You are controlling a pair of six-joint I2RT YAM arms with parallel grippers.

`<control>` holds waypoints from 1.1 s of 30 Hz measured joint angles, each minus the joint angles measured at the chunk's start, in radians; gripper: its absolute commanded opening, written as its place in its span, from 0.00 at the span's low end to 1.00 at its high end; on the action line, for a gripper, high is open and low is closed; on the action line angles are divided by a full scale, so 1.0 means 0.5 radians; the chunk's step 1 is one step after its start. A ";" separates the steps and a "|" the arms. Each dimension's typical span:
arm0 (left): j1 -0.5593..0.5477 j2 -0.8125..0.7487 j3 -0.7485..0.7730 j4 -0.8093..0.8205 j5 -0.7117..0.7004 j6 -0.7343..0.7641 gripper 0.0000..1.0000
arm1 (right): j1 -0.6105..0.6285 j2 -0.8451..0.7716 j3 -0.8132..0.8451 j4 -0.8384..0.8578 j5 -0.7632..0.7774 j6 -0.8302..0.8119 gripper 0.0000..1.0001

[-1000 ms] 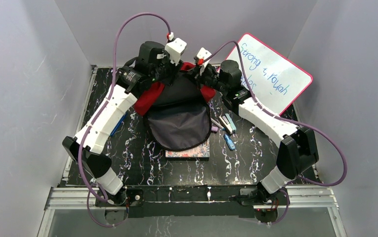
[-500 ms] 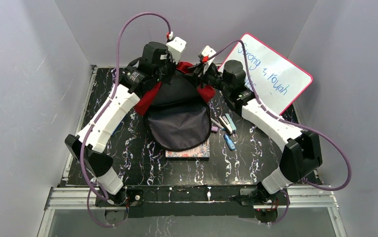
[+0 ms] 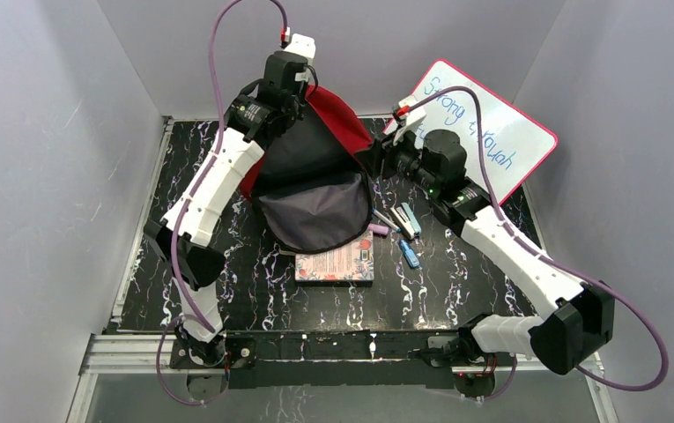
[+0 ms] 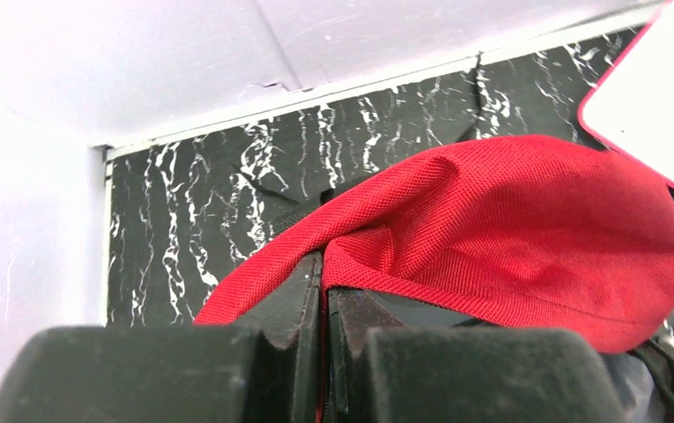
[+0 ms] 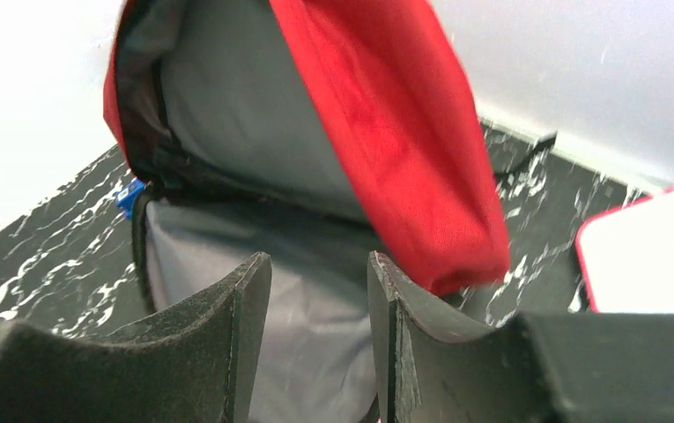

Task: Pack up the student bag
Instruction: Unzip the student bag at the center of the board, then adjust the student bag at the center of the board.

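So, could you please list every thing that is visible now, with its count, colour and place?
student bag: one, red with grey lining, open, middle of the far part of the table.
notebook: one, patterned pinkish cover, flat, just in front of the bag's mouth.
whiteboard: one, white with pink frame and handwriting, leaning at far right.
small stationery: several, blue, pale and purple, right of the bag; kinds too small to tell.
table: one, black with white marbling.
left gripper: one, black, shut on the bag's red edge.
right gripper: one, black, open, facing the grey lining.
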 measured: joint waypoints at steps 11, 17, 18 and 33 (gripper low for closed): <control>0.407 0.057 0.217 -0.172 -0.100 -0.349 0.00 | 0.000 -0.083 -0.163 -0.681 0.112 0.509 0.64; 0.546 0.057 0.215 -0.211 -0.083 -0.433 0.00 | 0.000 -0.084 -0.294 -0.844 0.104 0.643 0.78; 0.546 0.057 0.208 -0.211 -0.071 -0.439 0.00 | 0.000 -0.084 -0.311 -0.848 0.091 0.658 0.79; 0.549 0.060 0.208 -0.206 0.340 -0.546 0.00 | 0.000 -0.085 -0.397 -0.893 -0.022 0.808 0.80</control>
